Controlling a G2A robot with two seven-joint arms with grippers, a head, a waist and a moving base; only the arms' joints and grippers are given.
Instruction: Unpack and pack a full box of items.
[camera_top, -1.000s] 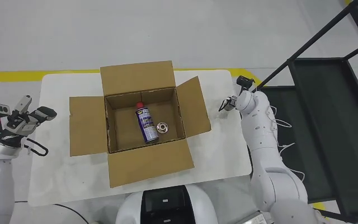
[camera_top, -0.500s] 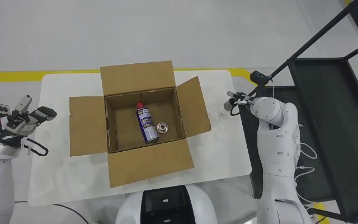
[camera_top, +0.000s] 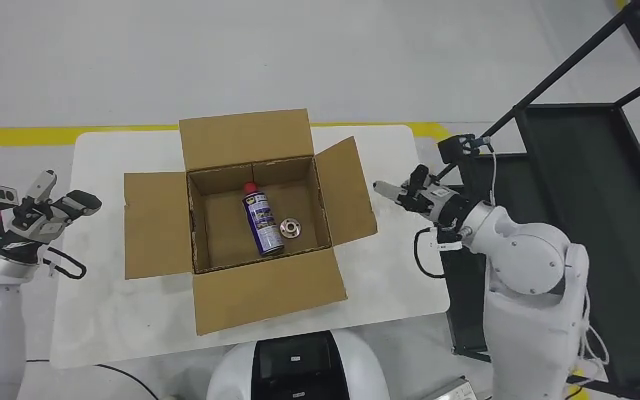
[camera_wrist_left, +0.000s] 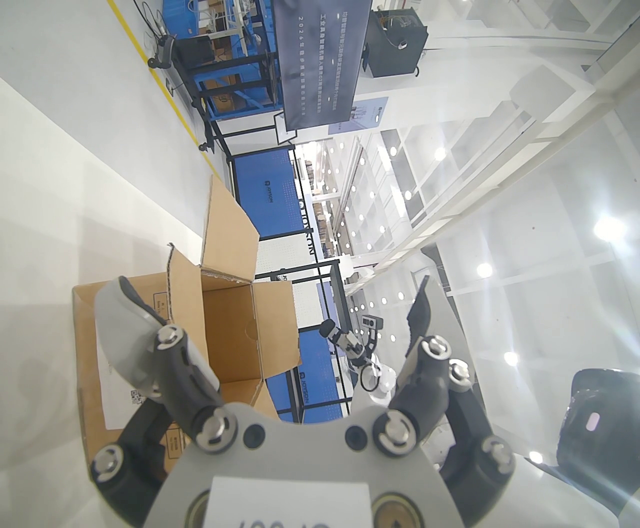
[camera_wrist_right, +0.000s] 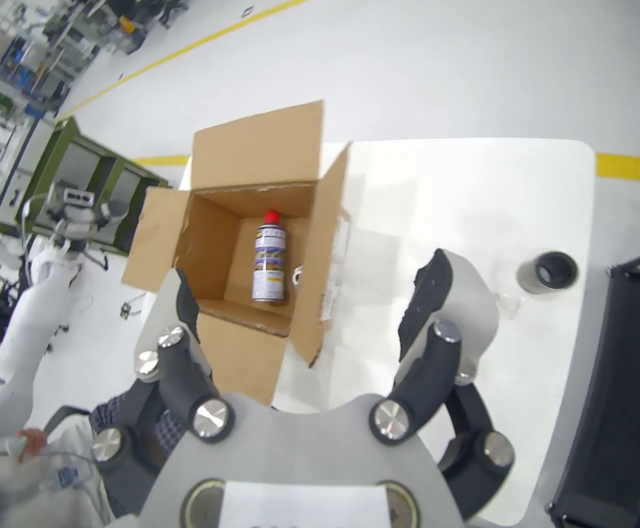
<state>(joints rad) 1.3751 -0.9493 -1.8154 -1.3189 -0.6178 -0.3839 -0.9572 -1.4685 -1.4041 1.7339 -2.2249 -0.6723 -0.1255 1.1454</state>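
An open cardboard box (camera_top: 245, 138) stands in the middle of the white table (camera_top: 400, 270), all its flaps folded out. Inside lie a blue-and-white spray can (camera_top: 261, 220) with a red cap and, beside it, a small metal ring (camera_top: 291, 228). My right gripper (camera_top: 385, 190) hangs open and empty just right of the box's right flap, pointing at the box. Its wrist view looks down on the box (camera_wrist_right: 260, 145), the can (camera_wrist_right: 269, 260) and the ring (camera_wrist_right: 297, 275) past the open right gripper (camera_wrist_right: 307, 270). My left gripper (camera_top: 73, 190) is open and empty off the table's left edge.
A short grey cylinder (camera_wrist_right: 552, 272) stands on the table (camera_wrist_right: 450, 190) near its right edge. A dark metal rack (camera_top: 570, 160) stands close to the table's right side. The left wrist view shows the box (camera_wrist_left: 235, 235) from the side, past the open left gripper (camera_wrist_left: 270, 295).
My right arm has swung round at the table's right edge, and its gripper has moved left towards the box's right flap. The left arm, the box and its contents have stayed still.
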